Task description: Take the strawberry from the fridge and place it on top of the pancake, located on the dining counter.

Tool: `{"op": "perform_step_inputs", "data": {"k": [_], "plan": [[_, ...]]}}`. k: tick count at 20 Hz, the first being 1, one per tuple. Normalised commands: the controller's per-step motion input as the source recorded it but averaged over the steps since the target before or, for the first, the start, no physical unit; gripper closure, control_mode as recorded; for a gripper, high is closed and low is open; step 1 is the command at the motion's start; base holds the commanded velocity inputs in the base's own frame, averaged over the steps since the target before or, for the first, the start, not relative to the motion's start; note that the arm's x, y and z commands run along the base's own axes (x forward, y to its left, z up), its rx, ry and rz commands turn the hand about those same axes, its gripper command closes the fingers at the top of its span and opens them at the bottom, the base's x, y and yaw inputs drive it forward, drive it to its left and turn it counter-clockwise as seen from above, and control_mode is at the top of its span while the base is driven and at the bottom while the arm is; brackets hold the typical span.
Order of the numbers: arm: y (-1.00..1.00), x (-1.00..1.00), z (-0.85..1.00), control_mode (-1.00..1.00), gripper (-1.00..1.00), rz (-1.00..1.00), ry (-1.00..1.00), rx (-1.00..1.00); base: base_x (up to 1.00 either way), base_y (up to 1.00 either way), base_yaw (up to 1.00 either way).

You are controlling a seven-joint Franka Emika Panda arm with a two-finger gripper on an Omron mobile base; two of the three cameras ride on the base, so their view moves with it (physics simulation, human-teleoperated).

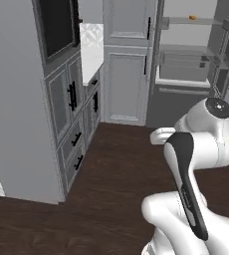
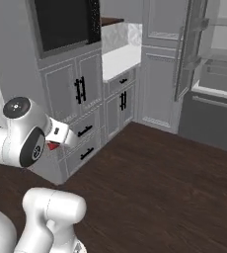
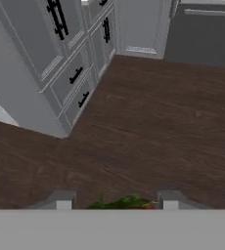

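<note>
Jaws stand clamped on the strawberry: in the hand view the 2 fingertips rise at either side of its green leaves, with a sliver of red showing low between them. The gripper hangs above dark wood floor, pointing down and forward over bare planks. In the right base view a bit of the red berry shows just under the hand, tucked beside the arm's upper joint. In the left base view the hand is partly hidden behind the arm's own links.

Ahead of the gripper, the fridge stands open at the far side of the room; its glass shelves are visible, and an orange-brown lump sits on the top shelf. The bottom drawer looks shut. In the right base view 1 fridge door swings outward, seen edge-on.

To the left of the fridge is a tall light grey panelled cabinet with black handles. Further left, a white counter sits over grey drawers, and beside it a dark oven window is set in a cabinet column. The strawberry is well apart from the fridge, held above the floor near the lower drawers.
</note>
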Motion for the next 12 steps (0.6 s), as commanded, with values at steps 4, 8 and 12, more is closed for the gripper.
{"op": "perform_step_inputs", "data": {"k": [4,8,12], "plan": [[0.00,0.00,0.00,1.00,1.00,0.00,0.00,0.00,-0.55,0.75,0.49],[0.00,0.00,0.00,1.00,1.00,0.00,0.00,0.00,-0.08,0.56,0.55],[0.00,0.00,0.00,1.00,1.00,0.00,0.00,0.00,0.00,0.25,0.56]]}}
